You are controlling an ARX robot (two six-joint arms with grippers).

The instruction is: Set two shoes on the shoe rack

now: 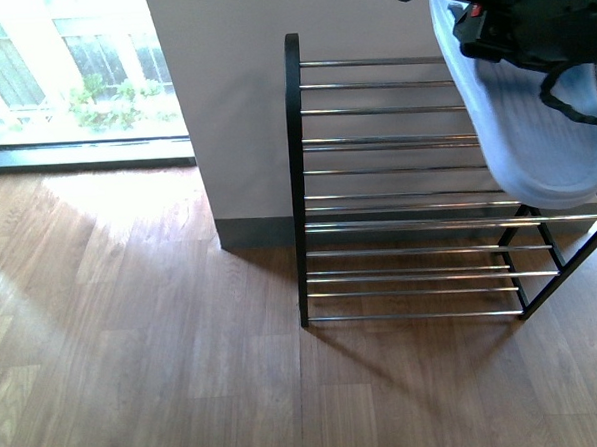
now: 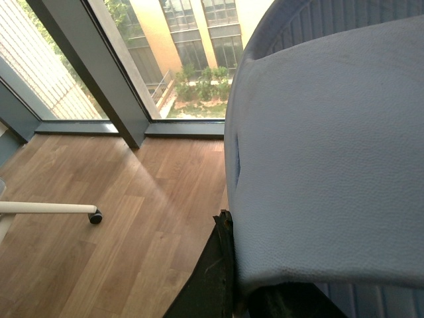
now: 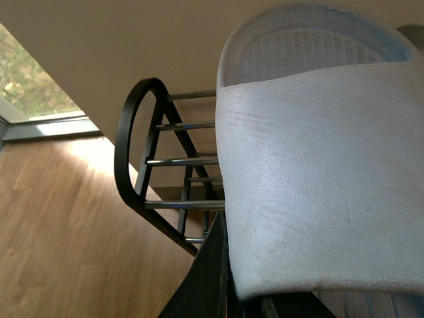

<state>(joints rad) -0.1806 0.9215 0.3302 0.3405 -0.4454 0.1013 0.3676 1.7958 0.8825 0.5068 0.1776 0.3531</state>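
Note:
A pale blue slide (image 1: pixel 533 121) hangs footbed-out at the upper right of the front view, over the right end of the shoe rack (image 1: pixel 397 193). My right gripper (image 1: pixel 508 22) is shut on its strap from above. In the right wrist view that slide (image 3: pixel 318 185) fills the frame beside a black finger (image 3: pixel 215 271), with the rack's chrome rods (image 3: pixel 179 161) just left of the slide. The left wrist view shows another pale blue slide (image 2: pixel 331 146), and my left gripper (image 2: pixel 278 298) is shut on its strap, one finger (image 2: pixel 222 265) pressed to the strap's edge. The left arm is outside the front view.
The rack stands against a pale wall (image 1: pixel 232 107) on a wooden floor (image 1: pixel 144 332). A floor-to-ceiling window (image 1: pixel 70 75) is at the left. A white chair leg with a caster (image 2: pixel 96 215) lies on the floor in the left wrist view.

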